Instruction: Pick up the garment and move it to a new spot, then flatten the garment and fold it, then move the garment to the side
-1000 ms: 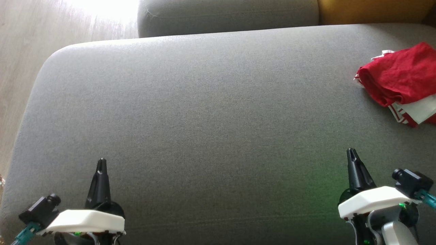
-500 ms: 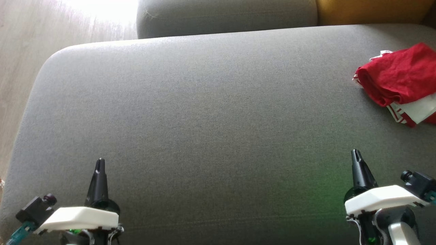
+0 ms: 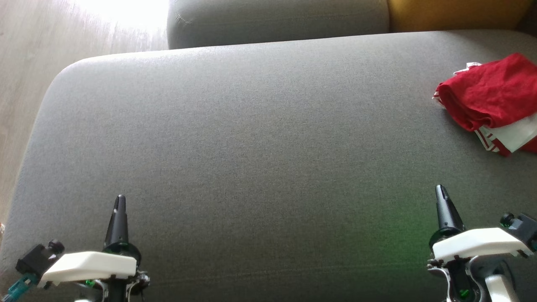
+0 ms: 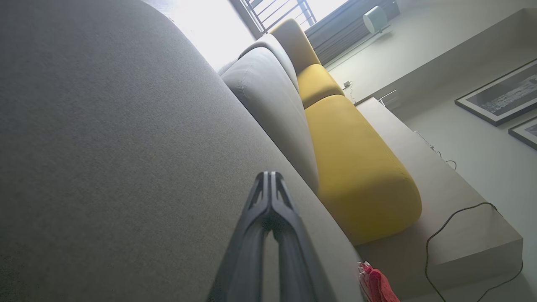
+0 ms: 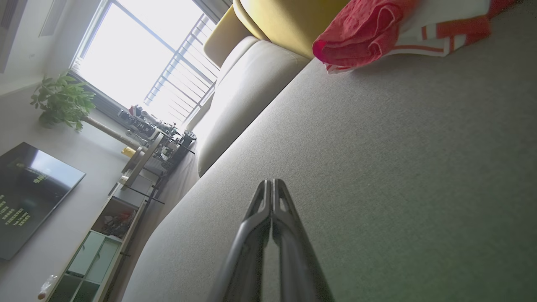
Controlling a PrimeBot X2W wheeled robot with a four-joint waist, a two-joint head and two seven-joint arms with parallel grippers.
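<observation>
Far left, wood floor [image 3: 25, 50] runs beside the grey seat cushion [image 3: 251, 138]. Lower left, our left gripper [image 3: 119, 200] sits low over the cushion's near edge with its fingers pressed together and nothing between them. The left wrist view shows the tips meeting. Behind the cushion are a grey back cushion [image 3: 277, 19] and, further right, a yellow cushion [image 3: 453, 14]. Lower right, our right gripper [image 3: 439, 191] is in the same state, clenched on nothing, tips pointing up the cushion. Far right, the red garment [image 3: 488, 98] with white striped trim lies bundled on the seat at its right edge, partly cut off by the frame. It's well apart from both grippers, nearer the right one. We can't pin the step. A bundle parked at the side with both grippers clear fits a garment waiting to be picked up, and equally one already folded and set aside. The layers look stacked but rumpled, with trim poking out underneath, so we can't tell whether it counts as a fold. We're not calling a next move, since it depends on which reading holds. Our judgement: the cloth is soft and loosely layered, so the layers would slip if handled.
</observation>
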